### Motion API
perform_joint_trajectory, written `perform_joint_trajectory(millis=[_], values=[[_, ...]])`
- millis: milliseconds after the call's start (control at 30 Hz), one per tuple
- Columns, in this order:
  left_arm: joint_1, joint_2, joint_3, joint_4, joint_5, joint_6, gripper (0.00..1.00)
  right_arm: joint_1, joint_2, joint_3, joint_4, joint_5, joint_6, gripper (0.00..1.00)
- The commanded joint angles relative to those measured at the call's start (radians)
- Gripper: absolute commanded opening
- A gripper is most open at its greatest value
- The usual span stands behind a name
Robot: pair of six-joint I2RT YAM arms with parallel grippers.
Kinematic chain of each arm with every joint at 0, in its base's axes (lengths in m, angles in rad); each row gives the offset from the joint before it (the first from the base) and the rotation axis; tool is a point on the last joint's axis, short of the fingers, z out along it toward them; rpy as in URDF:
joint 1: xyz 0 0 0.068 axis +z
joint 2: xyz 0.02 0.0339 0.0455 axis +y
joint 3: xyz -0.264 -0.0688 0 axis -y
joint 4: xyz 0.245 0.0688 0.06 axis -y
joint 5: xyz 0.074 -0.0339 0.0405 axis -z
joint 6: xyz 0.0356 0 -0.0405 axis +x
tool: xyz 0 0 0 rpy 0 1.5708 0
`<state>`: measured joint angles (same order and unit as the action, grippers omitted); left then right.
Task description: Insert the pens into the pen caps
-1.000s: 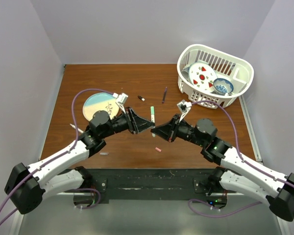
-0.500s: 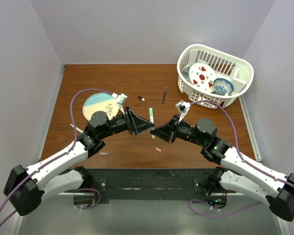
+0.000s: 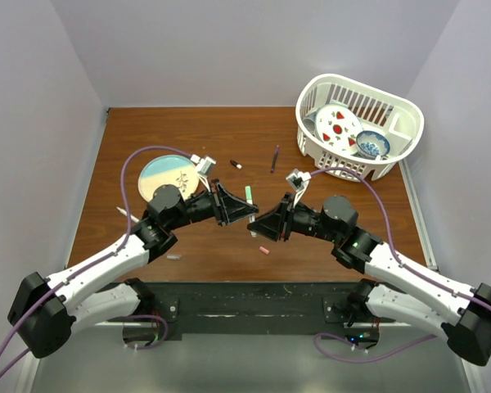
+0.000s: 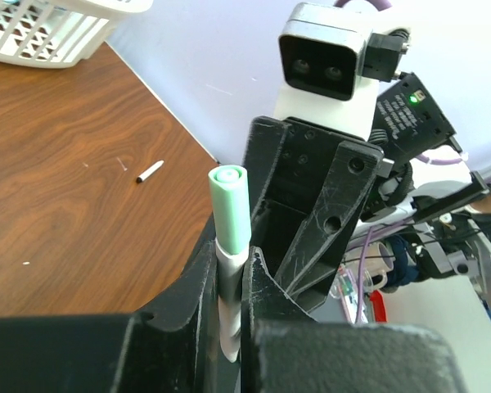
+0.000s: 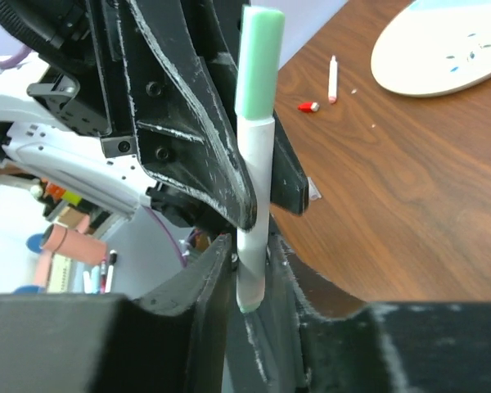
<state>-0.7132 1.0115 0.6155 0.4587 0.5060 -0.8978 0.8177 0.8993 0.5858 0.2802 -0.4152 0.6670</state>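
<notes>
Top view, frame centre: left gripper (image 3: 250,214) and right gripper (image 3: 260,223) tip to tip, both at pen (image 3: 248,196); long axis toward upper edge.
Left wrist: left jaws clamped on white barrel, green cap (image 4: 229,201) fitted, pointing up.
Right wrist: right jaws flank lower barrel; gripping or slack, cannot tell.

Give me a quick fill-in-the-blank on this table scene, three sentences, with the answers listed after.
1. The pen between the left gripper and the right gripper wears a ___ cap.
2. The round plate lies on the ___ side of the table.
3. The dishes sit inside a white ___ at the far right corner.
Missing words: green; left; basket.
</notes>
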Motion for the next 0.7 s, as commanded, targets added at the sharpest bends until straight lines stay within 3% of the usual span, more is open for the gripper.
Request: perform_joint_trajectory(millis=[0,233,300,367,400,667], values=[[-0.005,-0.022,0.023,0.075,0.04,-0.006,0.0,0.009,0.027,0.014,0.102,-0.046,0.006,0.35],[-0.003,-0.039,0.033,0.044,0.017,0.008,0.0,0.04,0.082,0.028,0.142,-0.051,0.0,0.38],[-0.003,-0.039,0.033,0.043,0.019,0.008,0.0,0.044,0.084,0.025,0.161,-0.037,-0.001,0.28],[-0.003,-0.036,0.033,0.04,0.023,0.011,0.0,0.049,0.087,0.023,0.174,-0.03,-0.001,0.07],[-0.005,-0.033,0.036,0.034,0.032,0.014,0.0,0.049,0.087,0.019,0.178,-0.017,0.0,0.02],[0.001,-0.048,0.128,-0.112,0.042,0.181,0.4,0.049,0.064,0.009,0.185,-0.008,0.003,0.0]])
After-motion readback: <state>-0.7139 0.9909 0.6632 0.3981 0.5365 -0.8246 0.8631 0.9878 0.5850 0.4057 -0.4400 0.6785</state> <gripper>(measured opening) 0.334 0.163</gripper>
